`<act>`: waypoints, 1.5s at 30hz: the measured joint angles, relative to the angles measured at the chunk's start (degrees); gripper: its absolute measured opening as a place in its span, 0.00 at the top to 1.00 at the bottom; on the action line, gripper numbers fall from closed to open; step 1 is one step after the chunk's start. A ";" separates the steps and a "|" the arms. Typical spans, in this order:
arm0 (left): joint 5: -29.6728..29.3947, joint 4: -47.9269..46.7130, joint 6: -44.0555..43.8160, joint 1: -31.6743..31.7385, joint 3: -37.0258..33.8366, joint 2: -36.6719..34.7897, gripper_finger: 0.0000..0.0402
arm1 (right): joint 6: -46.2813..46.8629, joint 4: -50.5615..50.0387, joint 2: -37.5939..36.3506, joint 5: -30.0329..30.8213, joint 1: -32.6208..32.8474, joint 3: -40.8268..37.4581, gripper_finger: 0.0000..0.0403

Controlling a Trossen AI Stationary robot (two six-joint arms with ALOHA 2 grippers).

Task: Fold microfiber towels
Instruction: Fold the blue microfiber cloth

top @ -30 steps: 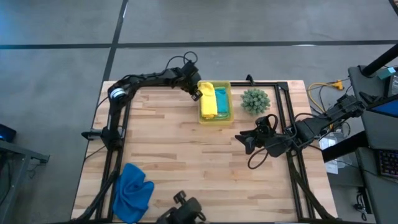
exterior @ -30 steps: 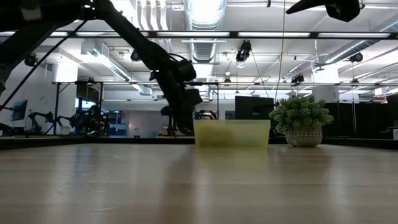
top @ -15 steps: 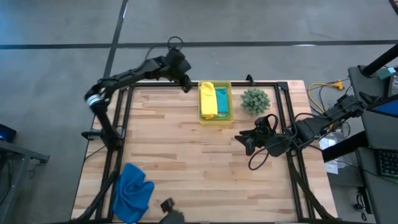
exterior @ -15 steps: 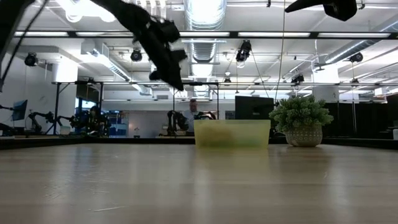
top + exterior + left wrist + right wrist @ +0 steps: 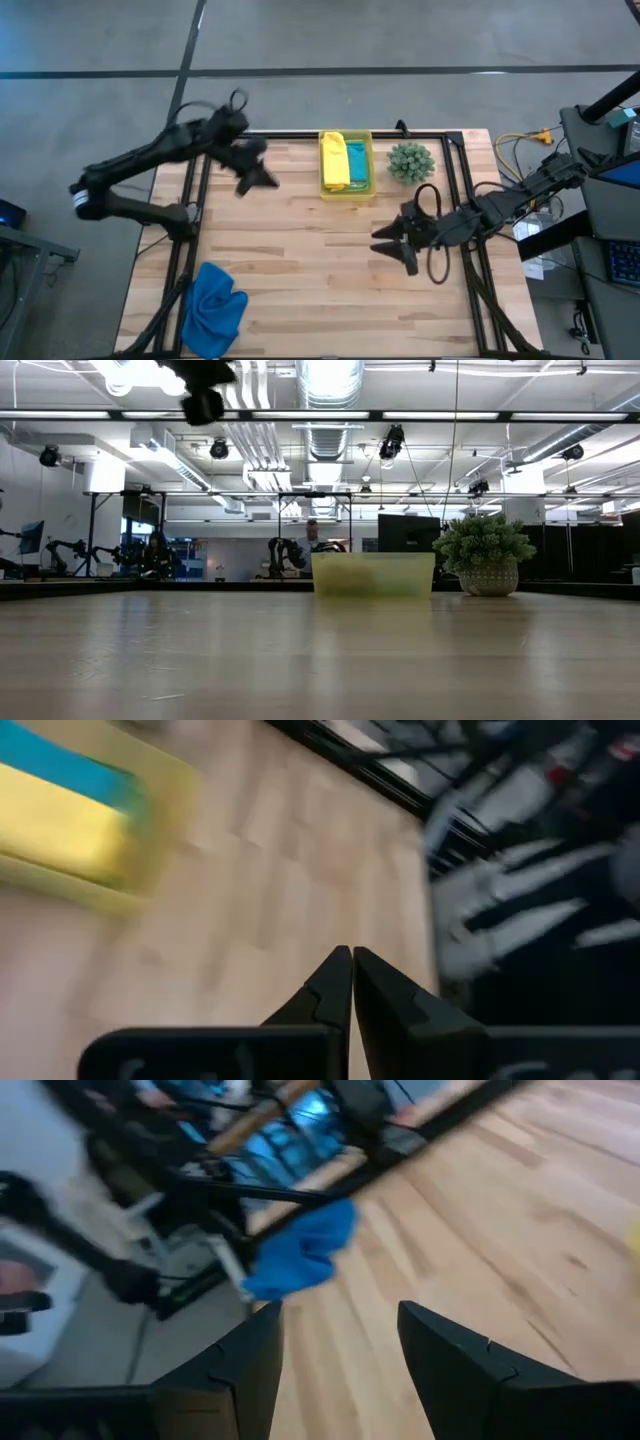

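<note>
A crumpled royal blue towel (image 5: pixel 213 308) lies on the table at its near left corner; it also shows in the right wrist view (image 5: pixel 300 1250). A folded yellow towel (image 5: pixel 335 160) and a folded teal towel (image 5: pixel 358 162) lie side by side in the translucent bin (image 5: pixel 346 194); both show in the left wrist view (image 5: pixel 60 830). A green towel's edge shows under them. My left gripper (image 5: pixel 265 180) is shut and empty above the table, left of the bin. My right gripper (image 5: pixel 390 248) is open and empty near the table's right side, below the plant.
A small spiky green plant (image 5: pixel 410 160) in a pot stands right of the bin at the far edge; it shows beside the bin (image 5: pixel 372 574) in the low view (image 5: pixel 487 555). Black frame rails run along the table's left, right and far edges. Bare wood lies between the bin and the blue towel.
My left gripper has risen from the bin's far left corner, then swung toward the table's left and near side, away from the bin. My right gripper has shifted a little toward the near edge and turned. The towels have not moved.
</note>
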 joint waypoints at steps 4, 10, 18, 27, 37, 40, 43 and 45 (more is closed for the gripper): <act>-1.56 -0.01 -6.82 -10.92 -6.80 -9.78 1.00 | -1.92 6.63 0.00 -0.13 -0.02 -1.63 0.52; -13.03 -0.39 -21.77 -33.68 -14.50 -19.83 1.00 | 0.72 8.33 0.05 6.72 -0.02 -2.57 0.52; -18.02 -0.58 -32.64 -55.53 -25.13 -20.59 0.98 | 2.19 8.58 0.05 8.95 0.00 -3.43 0.52; -20.27 -6.00 -20.39 -55.93 -33.30 -7.48 0.68 | 4.31 8.70 0.05 11.39 -0.02 -3.76 0.52; -20.26 -5.13 -7.55 -53.06 -39.22 7.84 0.51 | 6.93 8.78 0.05 11.37 0.05 -3.76 0.52; -19.57 -4.65 -7.92 -53.02 -38.43 11.94 0.55 | 7.78 8.82 0.05 11.37 0.11 -3.78 0.52; -19.99 -5.74 -8.52 -53.02 -36.38 15.59 0.67 | 7.80 8.80 0.05 11.36 0.13 -3.77 0.52; -20.50 -6.64 -7.36 -53.02 -34.74 17.18 0.79 | 7.80 8.82 0.05 11.37 0.13 -3.76 0.52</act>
